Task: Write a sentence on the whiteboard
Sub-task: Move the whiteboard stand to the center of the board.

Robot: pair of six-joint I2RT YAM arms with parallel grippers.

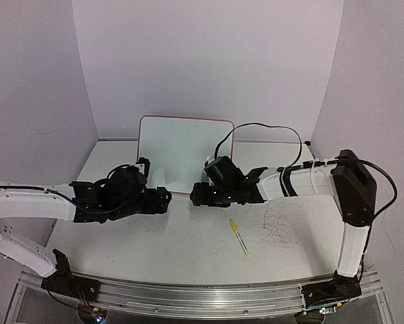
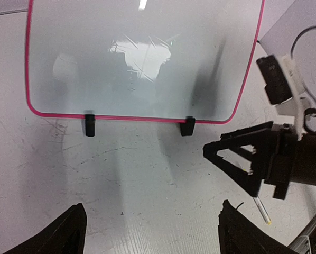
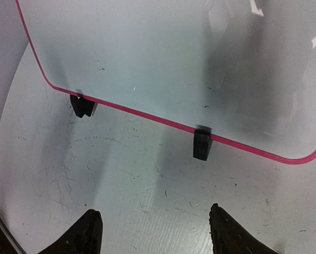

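Nearest on the surface (image 1: 155,250) lies a yellow marker (image 1: 240,237), its long axis running near-right to far-left. It sits just nearward and right of the right hand (image 1: 197,194), the closer of the two. The left hand (image 1: 165,200) is beside that one, to the left. Both hands have their fingers spread and hold nothing. Beyond them the whiteboard (image 1: 185,152) stands on two black clip feet (image 3: 202,144), face toward the arms — no sentence can be made out on it. Nothing blocks the marker; only scribble marks (image 1: 280,226) lie to its right.
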